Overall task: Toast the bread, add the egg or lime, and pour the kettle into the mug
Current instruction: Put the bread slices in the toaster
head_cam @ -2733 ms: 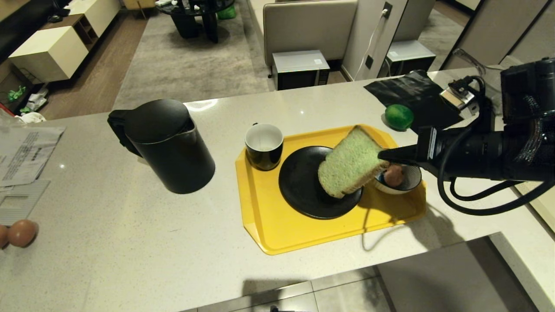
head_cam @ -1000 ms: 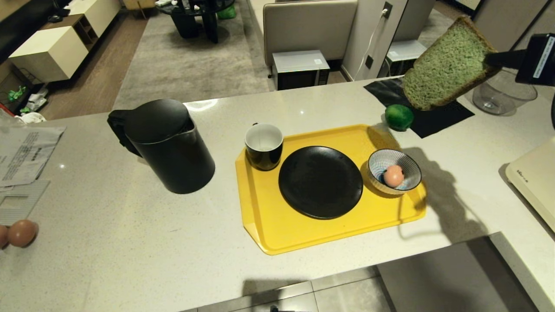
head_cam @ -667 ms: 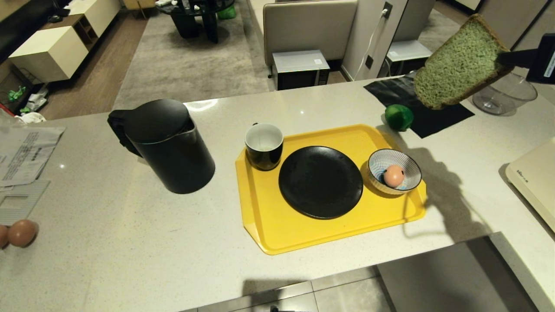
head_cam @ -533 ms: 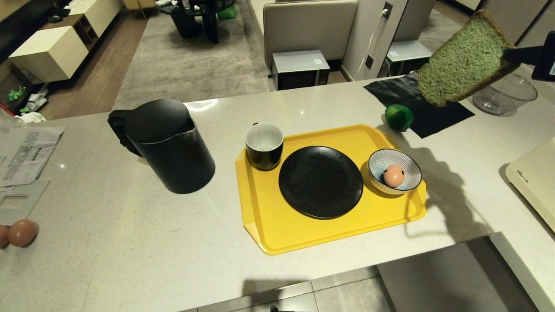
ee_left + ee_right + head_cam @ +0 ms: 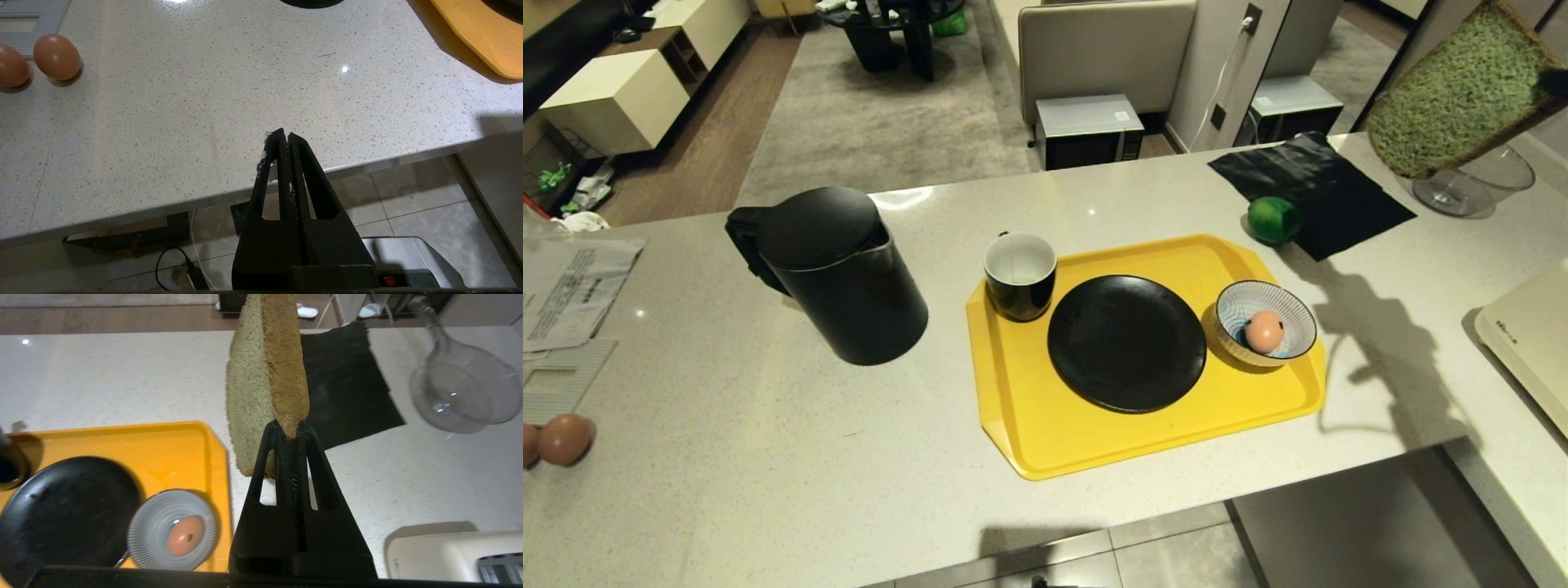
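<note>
Bread (image 5: 1462, 98), pinched by right tool (image 5: 289, 430), has swung farther right.

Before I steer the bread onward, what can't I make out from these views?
- Toaster: right wrist view, cut by the frame edge; its slots barely show.
- Right gripper, shut on the bread: head view, almost wholly past the right edge.
- Kettle: head view, lid shut, contents hidden.
- Left gripper: shut, low at the counter's near edge; absent from the head view.

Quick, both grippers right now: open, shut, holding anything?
Left gripper: shut, empty, parked at the speckled countertop edge.
Right gripper: shut on the thick pale green bread slice, held in the air.
</note>
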